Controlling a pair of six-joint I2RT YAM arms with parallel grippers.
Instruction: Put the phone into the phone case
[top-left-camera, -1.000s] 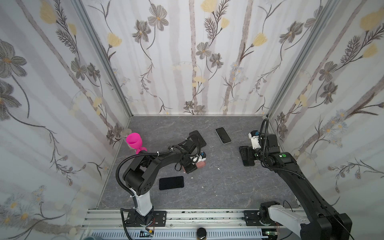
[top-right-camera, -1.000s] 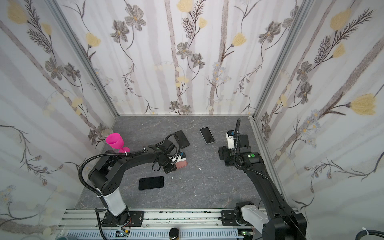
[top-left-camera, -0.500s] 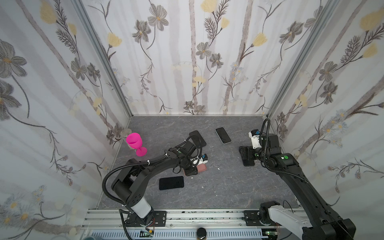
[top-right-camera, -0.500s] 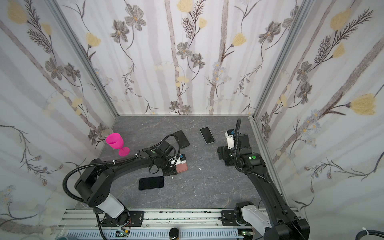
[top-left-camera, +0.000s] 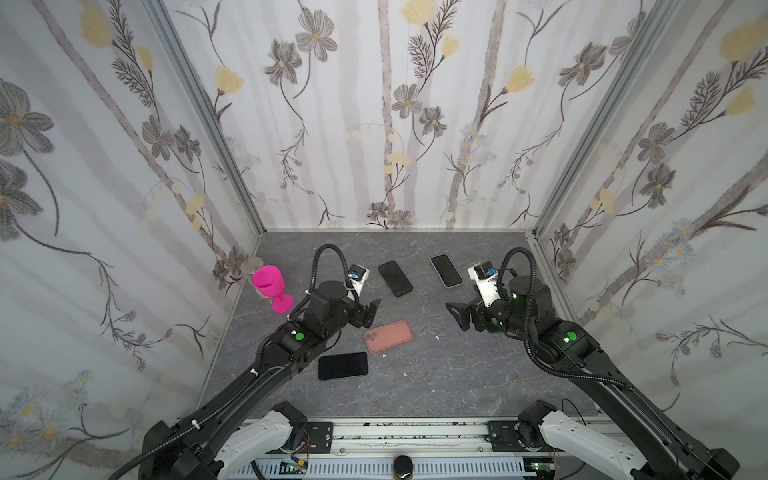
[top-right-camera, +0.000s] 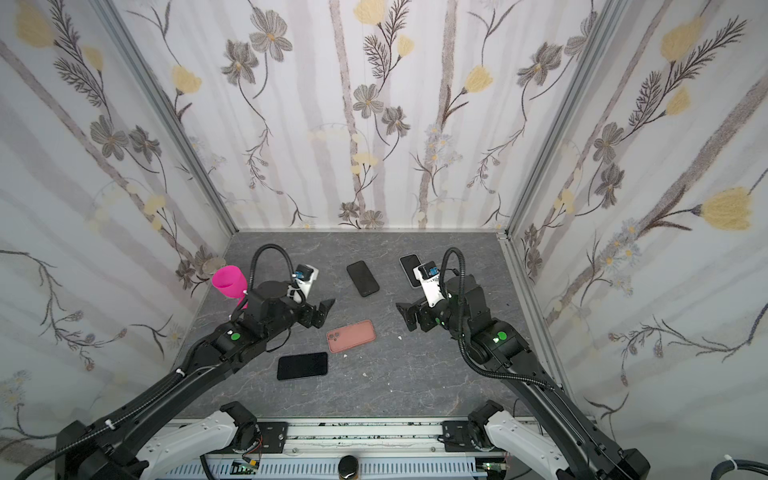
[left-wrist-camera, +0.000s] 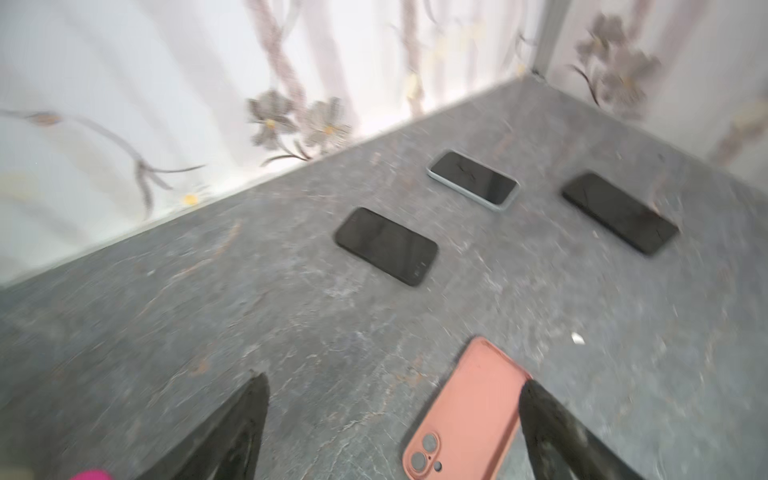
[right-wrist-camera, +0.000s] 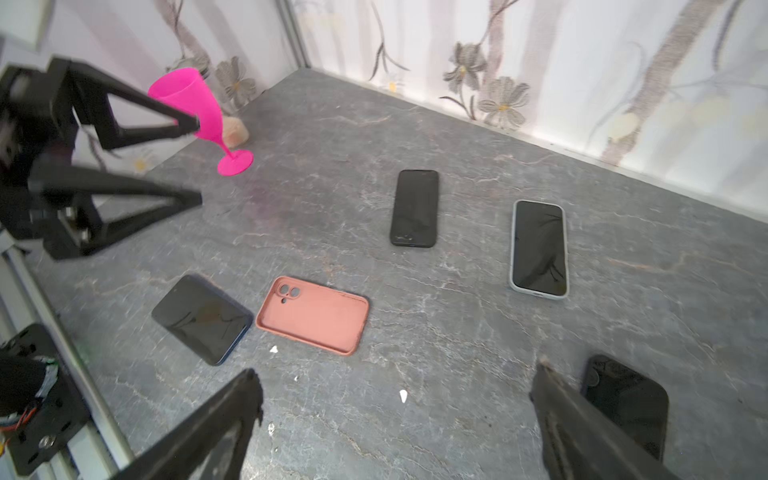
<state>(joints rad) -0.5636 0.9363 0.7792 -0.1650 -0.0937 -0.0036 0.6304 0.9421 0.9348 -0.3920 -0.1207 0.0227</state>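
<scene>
Phone case (top-left-camera: 388, 336), salmon pink, lies flat near the middle of the surface (top-left-camera: 436, 386) in both top views. A dark phone (top-left-camera: 343, 365) lies just beside it, on the side of the left arm's base and not touching it; this is judged to be the unit to fit. The left claw (top-left-camera: 371, 313) hangs just beside the phone case, jaws spread wide, holding nothing. The right claw (top-left-camera: 457, 318) stands well apart on the opposite side, equally wide and empty. A pink goblet (top-left-camera: 272, 286) stands upright by the left wall.

Left wrist view (blurred): the phone case (left-wrist-camera: 465, 411) lies between the spread fingers, closer to one fingertip (left-wrist-camera: 552, 432). No contact is evident.

Right wrist view: the phone case (right-wrist-camera: 312, 314) shows a raised rim and a camera cut-out, so the cavity appears to face up. The dark phone (right-wrist-camera: 202, 319) lies just beside its cut-out end.

Handling, as judged: the phone is rigid, thin and smooth, likely slippery, with a breakable glass face. Grip it across the long edges. The phone case is light and flexible; restrain it at a rim while seating the phone.
</scene>
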